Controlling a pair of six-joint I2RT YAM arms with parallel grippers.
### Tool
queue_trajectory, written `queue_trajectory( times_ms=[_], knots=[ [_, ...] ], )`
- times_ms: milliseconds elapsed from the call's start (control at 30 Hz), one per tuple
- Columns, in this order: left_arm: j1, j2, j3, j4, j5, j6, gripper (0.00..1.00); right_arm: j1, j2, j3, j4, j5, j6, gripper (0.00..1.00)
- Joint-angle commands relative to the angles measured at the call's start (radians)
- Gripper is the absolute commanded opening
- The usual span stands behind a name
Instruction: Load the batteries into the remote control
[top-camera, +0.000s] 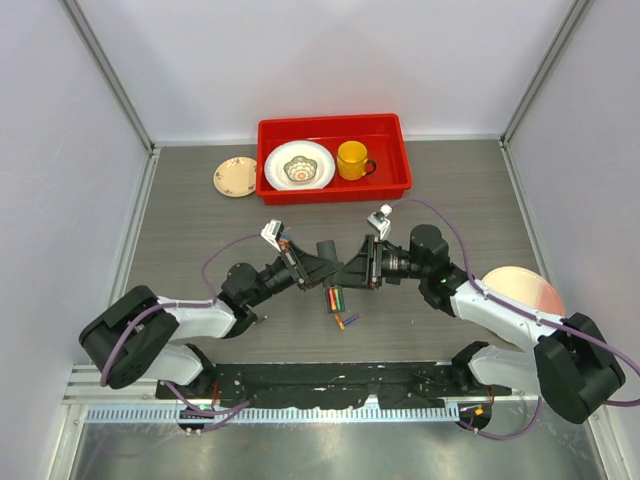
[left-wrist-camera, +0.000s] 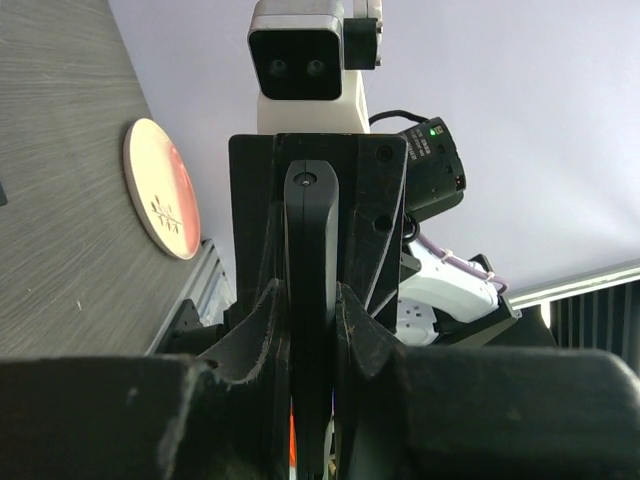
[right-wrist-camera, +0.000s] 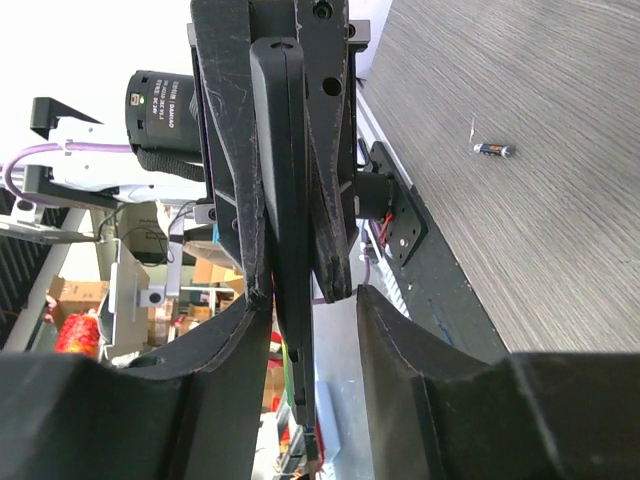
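The remote control (top-camera: 337, 265) is a slim black bar held above the table between my two grippers. My left gripper (top-camera: 322, 264) is shut on it; in the left wrist view both fingers press the remote (left-wrist-camera: 312, 250) at the gripper (left-wrist-camera: 312, 335). My right gripper (top-camera: 352, 268) faces it from the other side with its jaws open. In the right wrist view (right-wrist-camera: 310, 310) one finger touches the remote (right-wrist-camera: 283, 180) and a gap stays on the other side. Several batteries (top-camera: 336, 298) lie in the remote's open compartment, two more on the table nearer. One battery (right-wrist-camera: 493, 149) shows in the right wrist view.
A red tray (top-camera: 268, 130) at the back holds a white bowl (top-camera: 299, 165) and a yellow cup (top-camera: 351, 159). A small plate (top-camera: 236, 176) lies left of it. A pink plate (top-camera: 525, 290) lies at the right, and shows in the left wrist view (left-wrist-camera: 160, 190).
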Motion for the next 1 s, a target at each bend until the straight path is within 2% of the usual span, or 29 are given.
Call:
queue_trajectory(
  times_ms=[0, 233, 600, 967],
  knots=[
    [-0.022, -0.058, 0.031, 0.045, 0.07, 0.041, 0.0, -0.017, -0.046, 0.008, -0.01, 0.027, -0.052, 0.44],
    [-0.021, -0.084, 0.04, -0.054, 0.042, 0.067, 0.0, -0.015, -0.089, 0.006, -0.069, -0.005, -0.092, 0.46],
    [-0.021, -0.148, 0.029, -0.26, -0.11, 0.068, 0.0, 0.003, -0.082, -0.002, -0.101, -0.016, -0.118, 0.48],
    [-0.021, -0.174, 0.034, -0.282, -0.147, 0.076, 0.0, 0.038, -0.034, 0.011, -0.101, -0.031, -0.124, 0.47]
  ],
)
